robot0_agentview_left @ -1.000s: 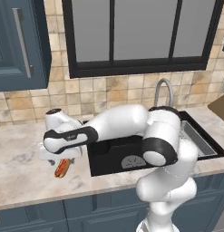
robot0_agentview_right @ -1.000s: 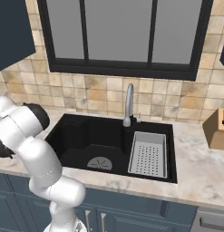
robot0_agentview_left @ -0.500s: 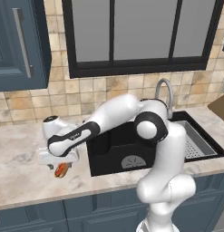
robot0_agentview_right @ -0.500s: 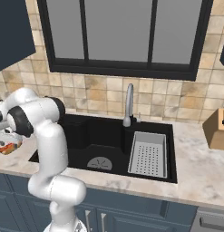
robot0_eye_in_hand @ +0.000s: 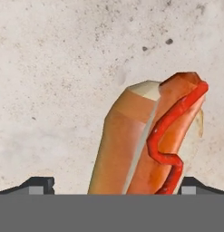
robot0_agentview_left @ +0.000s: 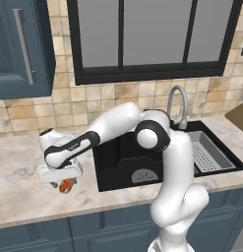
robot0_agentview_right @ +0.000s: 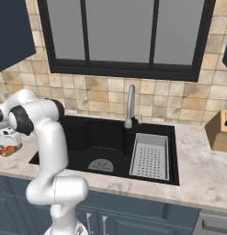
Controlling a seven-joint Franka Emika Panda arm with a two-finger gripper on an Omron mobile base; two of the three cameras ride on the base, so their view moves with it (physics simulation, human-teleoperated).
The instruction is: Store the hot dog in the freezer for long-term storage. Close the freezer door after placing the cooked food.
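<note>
While fingers (robot0_eye_in_hand: 114, 183) straddle it, hot dog (robot0_eye_in_hand: 149, 140) shows no writing.

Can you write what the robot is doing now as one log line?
phase: reaching | gripper: open, over hot dog | hot dog: lying on counter, not gripped

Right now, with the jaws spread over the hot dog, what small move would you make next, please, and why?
Probably close on it. The gripper has its jaws wide open, one tip on each side of the hot dog, which lies on the counter and runs up between them. They may need to sink slightly first.
</note>
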